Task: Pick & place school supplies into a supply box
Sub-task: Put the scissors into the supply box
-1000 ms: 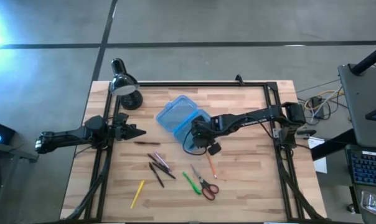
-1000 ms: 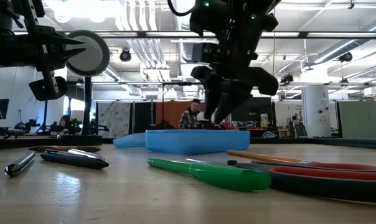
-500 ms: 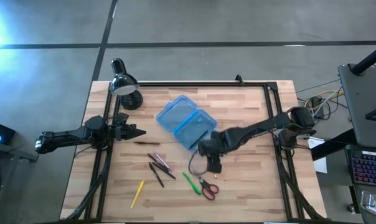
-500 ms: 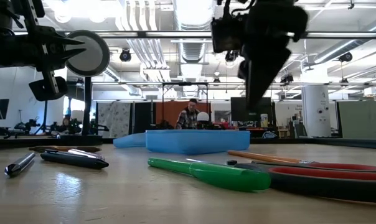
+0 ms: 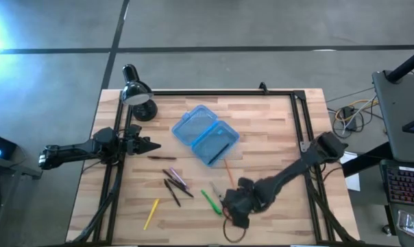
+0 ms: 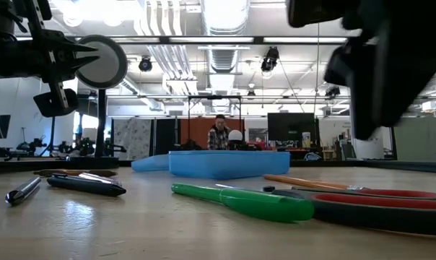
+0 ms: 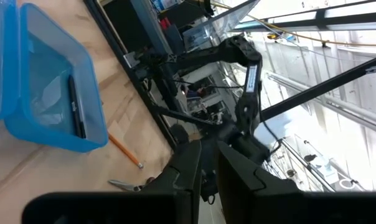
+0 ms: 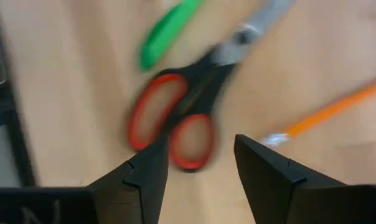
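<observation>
Blue translucent plastic forms the box [image 5: 205, 134], which lies open near the middle of the table [image 5: 269, 130], its two hinged halves side by side. One dark pen [image 7: 76, 111] lies inside the half toward the right edge; the other half looks bare, as far as the high view shows.

Just outside that half, an orange pencil [image 5: 229, 169] lies on the wood, pointing toward the near edge. Closer to the near edge lie a green pen [image 5: 209, 201] and scissors [image 8: 175, 127] with red handles, the two just beside each other. Several dark pens [image 5: 174, 184] lie in a loose group toward the left of them, one thin dark pen [image 5: 161, 158] sits apart nearer the left arm, and a yellow pencil [image 5: 151, 213] lies toward the near left corner.

The right claw [image 8: 197, 165] hangs above the scissors handles near the near edge, its fingers [image 8: 147, 171] spread apart with nothing between them.

The left claw [image 5: 149, 145] waits over the left edge of the table, pointing toward the box; its fingers stand close together with a narrow gap, and whether they are fully closed cannot be told.

A black lamp [image 5: 138, 96] stands at the far left corner.
</observation>
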